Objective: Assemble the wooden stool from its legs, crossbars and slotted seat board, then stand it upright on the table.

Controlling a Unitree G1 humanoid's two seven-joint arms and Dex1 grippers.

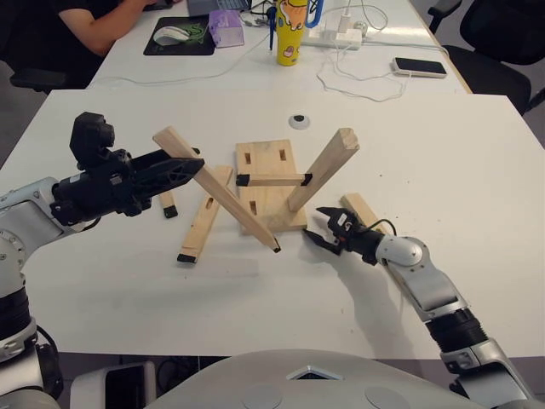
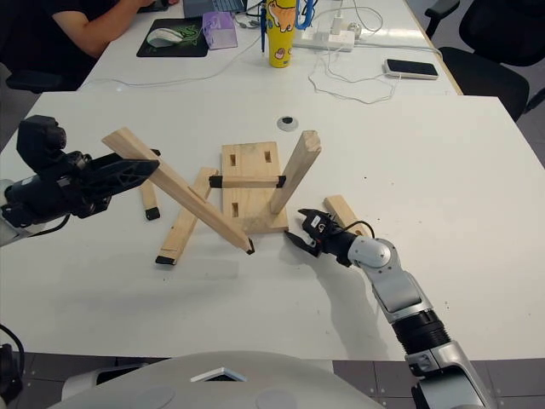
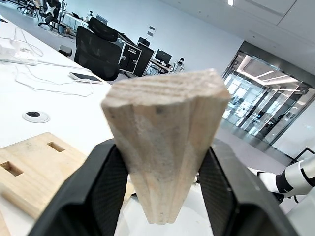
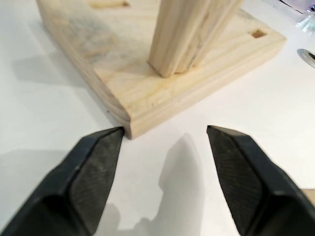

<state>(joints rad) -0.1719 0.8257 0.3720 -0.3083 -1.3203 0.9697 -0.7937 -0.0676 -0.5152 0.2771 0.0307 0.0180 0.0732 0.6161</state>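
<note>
Leg [image 1: 234,204] — partly masked by left hand [image 1: 196,164]

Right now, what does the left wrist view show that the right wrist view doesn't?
Left wrist: the left claw shut on the end of a leg, with a phone behind. Right wrist: the right claw open at the corner of the board, and an upright leg set in that board. Both: the board and its slots.
</note>
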